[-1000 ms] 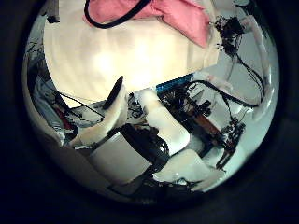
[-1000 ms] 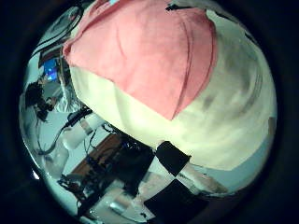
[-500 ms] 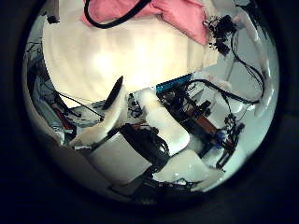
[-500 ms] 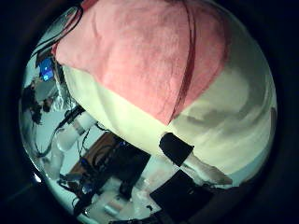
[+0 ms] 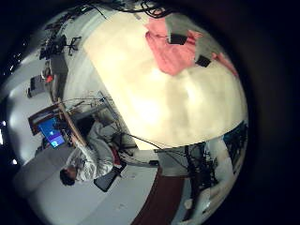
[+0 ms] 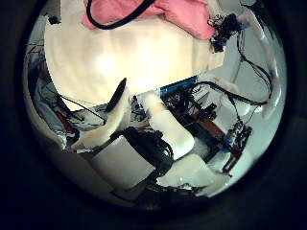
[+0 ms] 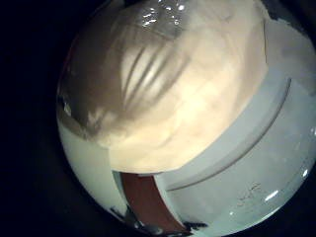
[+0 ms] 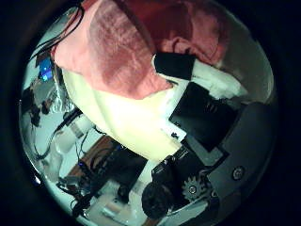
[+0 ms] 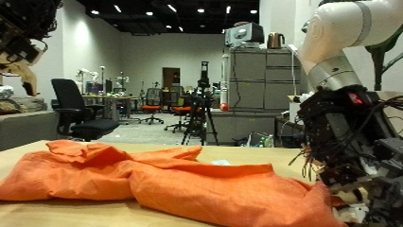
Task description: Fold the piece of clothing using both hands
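Note:
An orange piece of clothing lies rumpled across the pale table. My right hand is down at the end of the cloth nearest it. In the right thumb side palm view its black-tipped finger curls onto the clothing, which bunches up around it. My left hand hangs high above the other end of the cloth, fingers relaxed and holding nothing. From that palm the clothing looks small and far off on the table.
The right little finger side palm view shows bare table and its edge close by. Behind the table stand a black office chair and a grey cabinet.
The right hand has dropped onto the cloth and its fingers have curled in, bunching the fabric. The left hand's view is almost unchanged.

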